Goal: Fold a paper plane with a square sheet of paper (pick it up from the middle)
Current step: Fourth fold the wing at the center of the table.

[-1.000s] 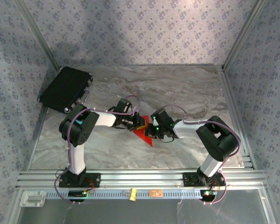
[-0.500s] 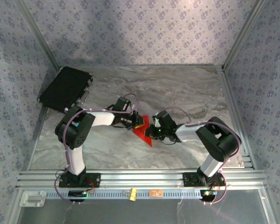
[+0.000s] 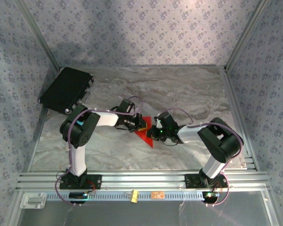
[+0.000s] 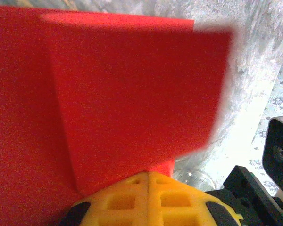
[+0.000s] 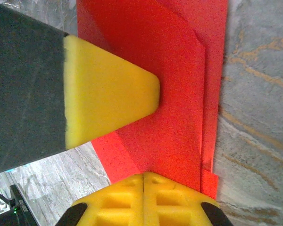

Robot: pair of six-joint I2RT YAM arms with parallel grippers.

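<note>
From above, the red paper point(image 3: 145, 136) lies near the middle of the tabletop point(image 3: 193, 89) as a narrow, pointed, part-folded shape, with the left gripper point(image 3: 141, 126) and right gripper point(image 3: 153, 131) meeting over it. The left wrist view shows that gripper's jaws pressed together against a folded flap. In the right wrist view its jaws are likewise shut at the edge of stacked layers, so I judge the early folds made and the final plane shape not yet finished

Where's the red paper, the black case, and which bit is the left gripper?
red paper point(image 3: 145, 137), top view, its exposed lower part.
black case point(image 3: 66, 88), top view, middle of its top.
left gripper point(image 4: 147, 181), left wrist view, seam between shut yellow fingertips.
</note>
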